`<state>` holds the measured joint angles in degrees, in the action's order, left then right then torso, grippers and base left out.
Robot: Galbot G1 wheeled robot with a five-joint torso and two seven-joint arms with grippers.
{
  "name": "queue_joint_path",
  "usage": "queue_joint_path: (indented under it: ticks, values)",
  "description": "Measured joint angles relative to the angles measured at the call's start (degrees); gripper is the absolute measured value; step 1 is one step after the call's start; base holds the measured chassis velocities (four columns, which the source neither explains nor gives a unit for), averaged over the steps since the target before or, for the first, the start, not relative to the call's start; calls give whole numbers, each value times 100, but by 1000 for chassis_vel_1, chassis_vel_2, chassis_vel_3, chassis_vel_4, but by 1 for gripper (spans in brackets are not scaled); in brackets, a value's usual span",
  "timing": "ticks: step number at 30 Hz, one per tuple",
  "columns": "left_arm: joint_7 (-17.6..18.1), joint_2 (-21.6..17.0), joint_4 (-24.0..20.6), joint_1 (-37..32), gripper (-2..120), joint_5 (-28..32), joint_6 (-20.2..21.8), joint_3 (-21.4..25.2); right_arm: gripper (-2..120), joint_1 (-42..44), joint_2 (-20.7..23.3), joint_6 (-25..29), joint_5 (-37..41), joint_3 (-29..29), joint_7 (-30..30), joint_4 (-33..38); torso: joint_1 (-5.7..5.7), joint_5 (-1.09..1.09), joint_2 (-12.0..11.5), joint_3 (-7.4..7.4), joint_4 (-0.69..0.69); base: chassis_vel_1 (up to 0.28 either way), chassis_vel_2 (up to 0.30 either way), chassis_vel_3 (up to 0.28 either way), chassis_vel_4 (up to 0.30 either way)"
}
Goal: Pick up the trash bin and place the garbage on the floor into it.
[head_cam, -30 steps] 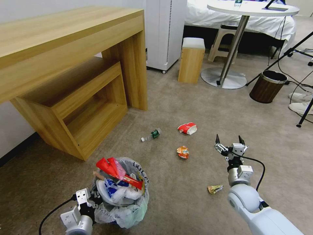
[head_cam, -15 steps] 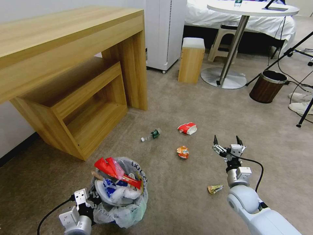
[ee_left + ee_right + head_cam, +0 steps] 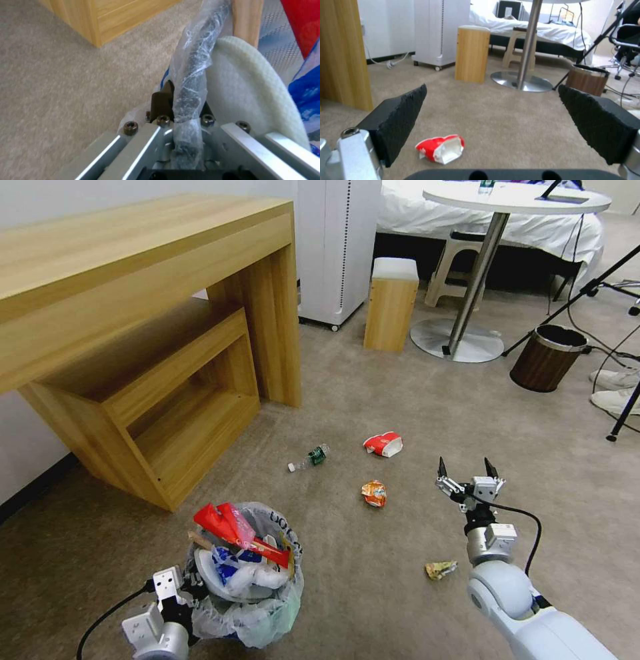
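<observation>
Left arm: reaching in from the lower left of the head view, wrist low, left gripper (image 3: 189, 588) sitting at the near-left rim of the trash bin (image 3: 257, 620).
Left gripper state: fingers (image 3: 162, 101) closing together on the bag-wrapped rim, one inside and one outside, as the left wrist view is showing.
Trash bin: held upright off the floor (image 3: 373, 380) by the left gripper, mouth facing up, holding a red wrapper (image 3: 227, 521), a blue-white wrapper (image 3: 227, 561) and a white slipper (image 3: 246, 90); a wooden stick (image 3: 247, 22) is leaning against the rim beside the slipper.
Right arm: extending forward from the lower right of the head view, forearm pointing away from the robot, right gripper (image 3: 464, 471) hanging above the carpet.
Right gripper state: fingers (image 3: 400, 117) standing wide apart, gripping nothing.
Red carton (image 3: 383, 443): lying on its side ahead of the right gripper and to its left, open white end facing right, long axis running left to right; in the right wrist view (image 3: 440, 148) it is lying between the two pads.
Green-label bottle (image 3: 309, 457): lying flat left of the carton, long axis slanting, white cap toward the near left.
Orange wrapper (image 3: 374, 492): crumpled, lying between the bin and the right gripper.
Yellowish wrapper (image 3: 440, 569): crumpled, lying just beside the right forearm, on its left.
Wooden desk (image 3: 133, 280): standing behind the bin.
Dark wood-grain bin (image 3: 548, 357): standing upright at the far right.
</observation>
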<state>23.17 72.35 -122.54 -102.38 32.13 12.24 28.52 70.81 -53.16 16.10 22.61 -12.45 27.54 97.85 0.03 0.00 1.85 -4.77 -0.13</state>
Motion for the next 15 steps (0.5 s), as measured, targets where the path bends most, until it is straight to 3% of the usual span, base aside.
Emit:
queue_joint_path:
  ticks: [4, 15]
  values:
    - [-2, -7, -7, -16, 0, -2, -1, 4, 100, 12, 3, 36, -10, 41, 10, 20, 0, 0, 0, -1, 1, -99, 112, 87, -104]
    - [-51, -217, -360, -80, 0, 242, 251, 138, 100, 211, 159, -216, 452, 121, 95, 343, 0, 0, 0, 1, -1, -5, 3, 4, -4]
